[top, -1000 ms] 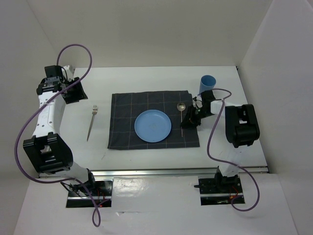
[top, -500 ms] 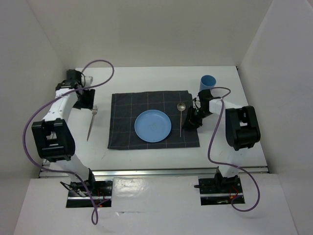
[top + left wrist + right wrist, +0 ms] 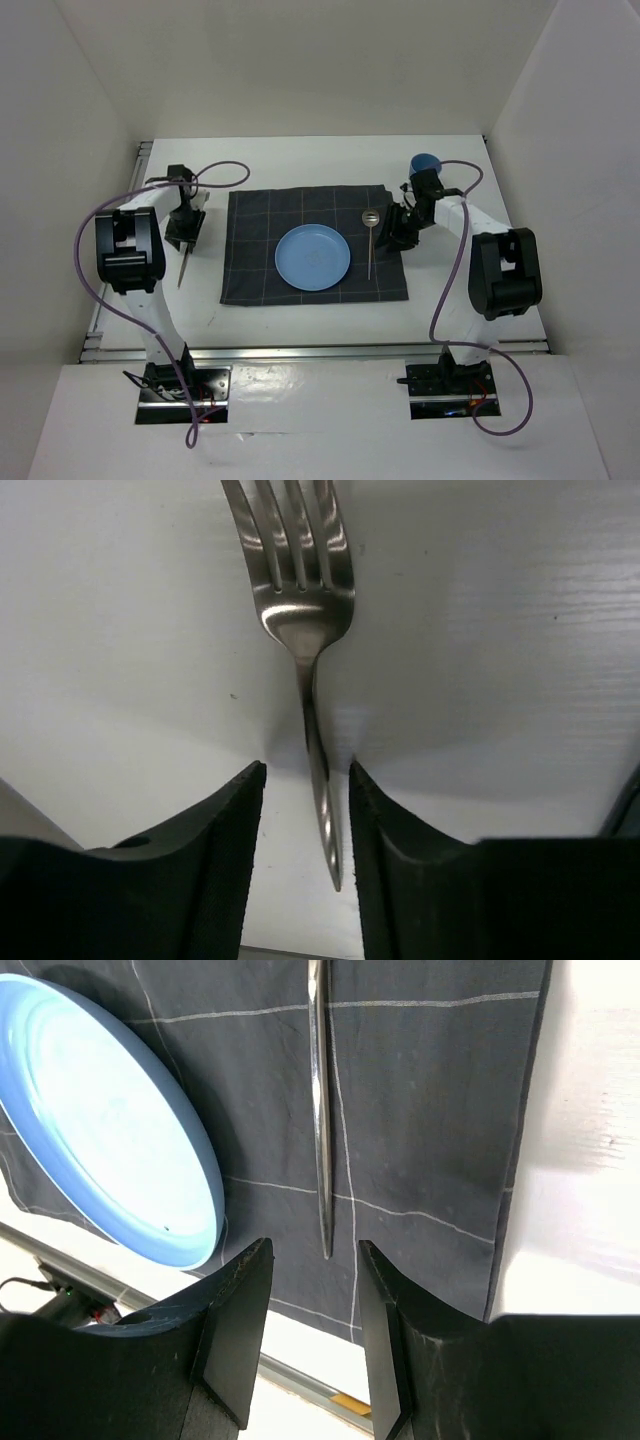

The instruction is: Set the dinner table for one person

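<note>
A steel fork [image 3: 302, 590] lies on the white dinner table [image 3: 300, 165], left of a dark grey checked cloth [image 3: 262, 275]. My left gripper [image 3: 305, 772] is open, its jaws on either side of the fork's handle; in the top view it [image 3: 186, 233] hides the tines. A blue plate [image 3: 313, 257] sits at the middle of the cloth, with a spoon [image 3: 370, 240] lying to its right. My right gripper [image 3: 312, 1245] is open and empty, just above the cloth behind the tip of the spoon's handle [image 3: 320, 1160]; in the top view it [image 3: 394, 234] is right of the spoon.
A blue cup [image 3: 425, 164] stands upright on the table beyond the cloth's far right corner, beside the right arm. A metal rail [image 3: 320, 350] runs along the table's near edge. White walls close in the left, far and right sides.
My left arm has swung in from the far left and lowered its open gripper over the fork. My right gripper has drawn back a little to the right of the spoon.
</note>
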